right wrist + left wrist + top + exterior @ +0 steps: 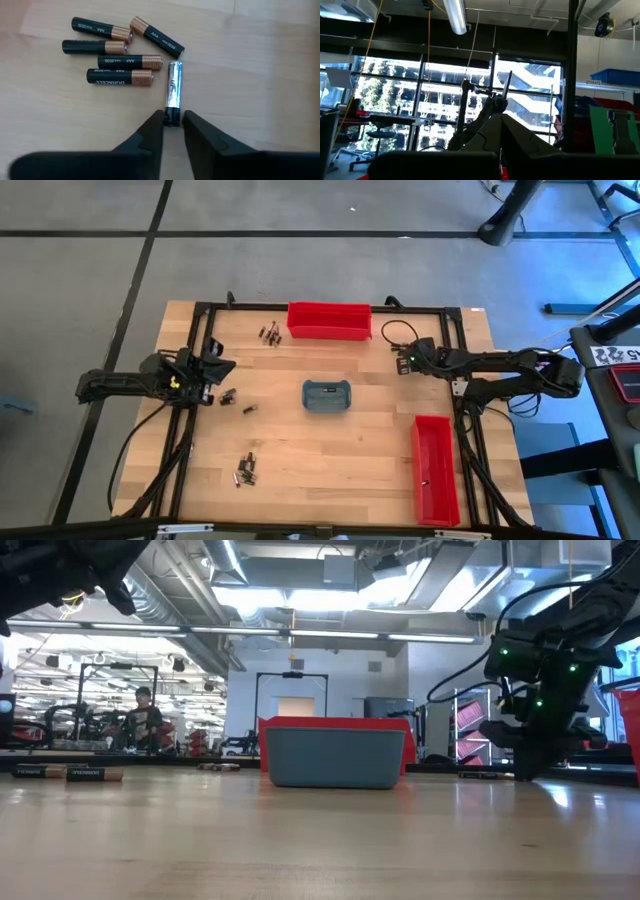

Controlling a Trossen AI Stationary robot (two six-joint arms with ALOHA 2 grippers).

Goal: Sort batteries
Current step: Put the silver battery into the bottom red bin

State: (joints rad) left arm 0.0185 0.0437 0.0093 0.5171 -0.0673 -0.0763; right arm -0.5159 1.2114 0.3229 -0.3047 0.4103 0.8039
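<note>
Several black-and-copper batteries [120,62] lie flat on the wooden table in the right wrist view, with one silver battery [174,90] beside them. My right gripper [173,124] is down at the table's far right [405,363], shut on the silver battery's end. More batteries lie in small groups at the far left [270,333], the left middle [229,395] and the near left [246,468]. My left gripper [215,367] hangs shut above the table's left side and holds nothing; its wrist view shows only the room. My right gripper pinches the silver battery's dark end [171,116] between its two fingers [152,132], one on each side. The fingers slant down from above, and the battery points away from them, along their line. The battery lies flat on the table.
A grey-blue tray [327,396] stands at the table's middle. One red bin [329,320] stands at the far edge and another [436,470] along the near right. A black frame [200,330] and cables border the table. A person sits in the room behind [143,720].
</note>
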